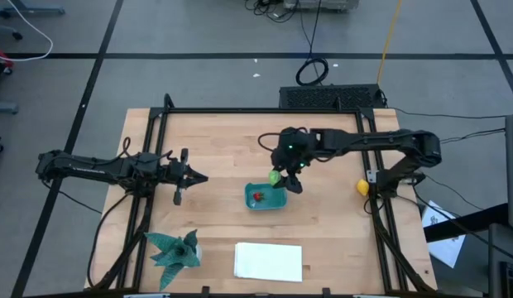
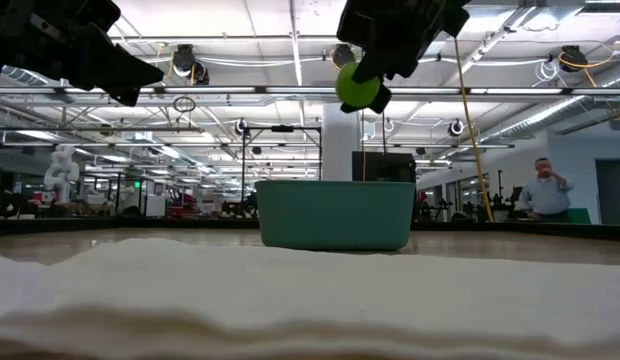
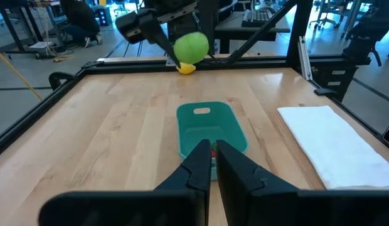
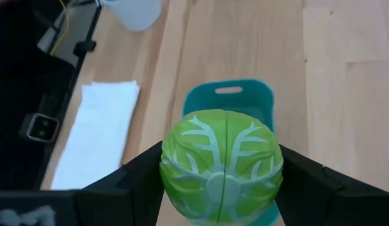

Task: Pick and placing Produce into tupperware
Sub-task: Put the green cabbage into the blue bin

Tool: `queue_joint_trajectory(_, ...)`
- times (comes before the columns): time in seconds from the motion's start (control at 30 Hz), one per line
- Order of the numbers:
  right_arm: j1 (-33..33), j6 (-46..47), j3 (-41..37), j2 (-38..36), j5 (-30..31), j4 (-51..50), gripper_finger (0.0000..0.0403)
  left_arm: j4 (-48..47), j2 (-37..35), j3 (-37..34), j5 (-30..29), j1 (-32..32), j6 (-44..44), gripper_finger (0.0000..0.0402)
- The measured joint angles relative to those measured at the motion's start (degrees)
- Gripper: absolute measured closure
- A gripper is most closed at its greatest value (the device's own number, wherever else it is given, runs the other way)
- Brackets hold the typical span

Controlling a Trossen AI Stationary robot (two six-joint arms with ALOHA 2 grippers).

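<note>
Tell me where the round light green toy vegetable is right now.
The round light green toy vegetable is held in the right gripper, raised above the far edge of the small teal plastic tub near the table's middle in the high view.

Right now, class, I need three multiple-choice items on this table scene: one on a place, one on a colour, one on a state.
1. Where is the red produce?
A in the teal tub
B on the white cloth
C at the table's right edge

2. What colour is the piece at the right edge?
A red
B yellow
C blue

3. The right claw is:
A empty
B gripping the green ball
C on the cloth

Key: A, red shows inside the tub; B, yellow by the frame; B, fingers clamp the ball above the tub.
</note>
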Motion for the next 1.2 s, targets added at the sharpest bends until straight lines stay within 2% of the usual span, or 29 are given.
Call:
queue_joint_trajectory(0.43,-2.3,-7.8,1.8,7.1,0.0,-3.7,0.0167,-0.2,0.0,0.0,0.0,0.0,0.4,0.0376)
queue_joint_trajectory(0.97,-4.9,-7.6,2.3,10.2,0.0,-1.2,0.0167,-0.1,0.0,0.0,-1.5,0.0,0.8,0.0376)
queue_joint_trajectory(1.2,-4.3,-7.8,4.8,10.1,2.8,-0.5,0.0167,0.0,0.0,0.0,-1.5,0.0,1.4,0.0376)
